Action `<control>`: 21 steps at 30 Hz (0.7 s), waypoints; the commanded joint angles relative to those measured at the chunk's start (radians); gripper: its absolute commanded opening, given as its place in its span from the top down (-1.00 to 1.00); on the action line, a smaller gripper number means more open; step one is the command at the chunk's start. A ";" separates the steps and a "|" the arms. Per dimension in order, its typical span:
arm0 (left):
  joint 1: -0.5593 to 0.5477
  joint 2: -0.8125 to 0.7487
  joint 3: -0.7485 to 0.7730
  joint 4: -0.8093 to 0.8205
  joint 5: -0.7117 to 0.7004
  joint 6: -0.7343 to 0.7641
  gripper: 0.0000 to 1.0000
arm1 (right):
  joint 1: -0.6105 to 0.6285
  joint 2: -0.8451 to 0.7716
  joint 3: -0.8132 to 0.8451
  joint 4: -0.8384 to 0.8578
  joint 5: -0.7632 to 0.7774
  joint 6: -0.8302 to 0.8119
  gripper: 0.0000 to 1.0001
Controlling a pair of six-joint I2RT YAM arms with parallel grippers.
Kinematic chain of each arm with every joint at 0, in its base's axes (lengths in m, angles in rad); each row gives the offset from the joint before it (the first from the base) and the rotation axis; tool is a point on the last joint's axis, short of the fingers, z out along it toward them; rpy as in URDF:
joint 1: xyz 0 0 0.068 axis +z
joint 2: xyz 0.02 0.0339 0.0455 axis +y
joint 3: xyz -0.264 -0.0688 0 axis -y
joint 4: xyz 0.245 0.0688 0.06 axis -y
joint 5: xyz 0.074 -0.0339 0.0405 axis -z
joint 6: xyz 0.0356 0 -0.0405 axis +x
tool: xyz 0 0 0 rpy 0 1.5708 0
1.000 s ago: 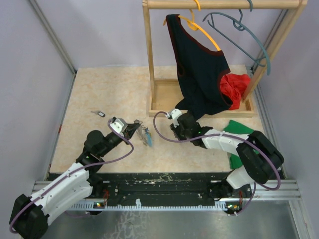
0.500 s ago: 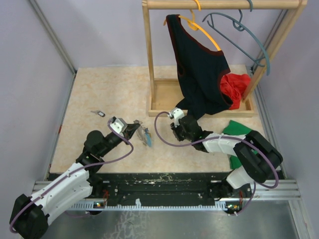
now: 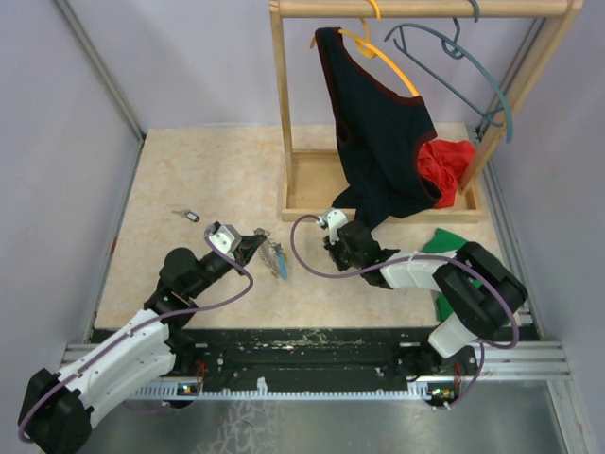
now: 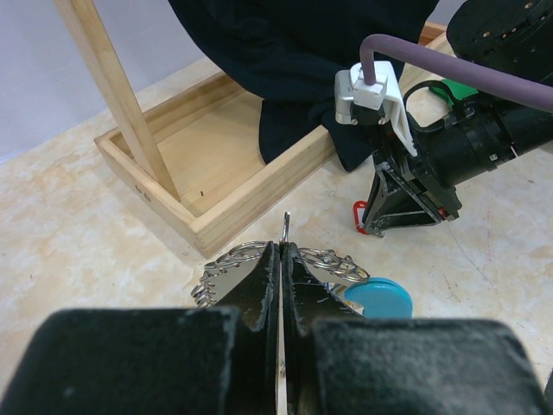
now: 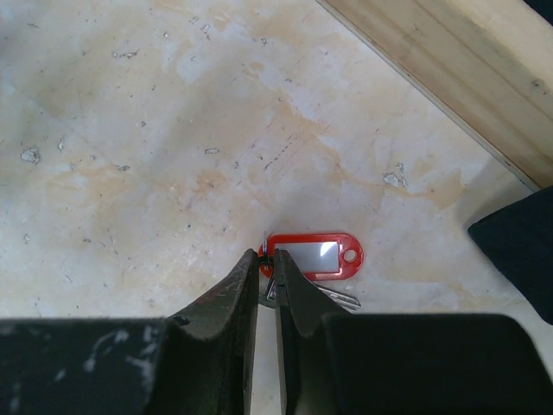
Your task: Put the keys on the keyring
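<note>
Right tool (image 5: 267,264): the step in hand looks like pinching up the red key (image 5: 309,253) from the table (image 5: 130,130). To do it well, grip the metal at the tag's left end rather than the plastic, so the small ring hangs free for threading. Lift straight up before swinging across, since the key lies flat and could slip out sideways. Jaws are closed to a thin slit, tips down on the table and meeting at the tag's left end with a sliver of metal between them. It reads as a grip, but how firm it is cannot be told. The key blade pokes out just right of the tips. Left tool (image 4: 282,259): jaws shut tight on the keyring (image 4: 232,256), a thin wire end standing up between the fingers, coils fanned to either side and the blue piece (image 4: 373,294) lying just right of them. The two tools sit near each other, not touching. One more key (image 3: 187,215) lies well apart, to the left of the left tool.
</note>
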 commanded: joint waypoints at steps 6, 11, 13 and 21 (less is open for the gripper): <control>-0.006 -0.012 0.002 0.034 0.013 -0.005 0.99 | 0.005 0.030 0.029 0.052 -0.006 0.004 0.87; -0.006 -0.009 0.002 0.033 0.014 -0.003 0.99 | 0.006 0.020 0.034 0.027 -0.005 -0.006 1.00; -0.006 -0.007 0.002 0.034 0.014 -0.005 0.99 | 0.006 -0.001 0.035 0.009 -0.009 -0.014 1.00; -0.005 0.023 0.003 0.042 0.056 0.015 0.99 | 0.007 -0.144 0.100 -0.178 -0.094 -0.114 1.00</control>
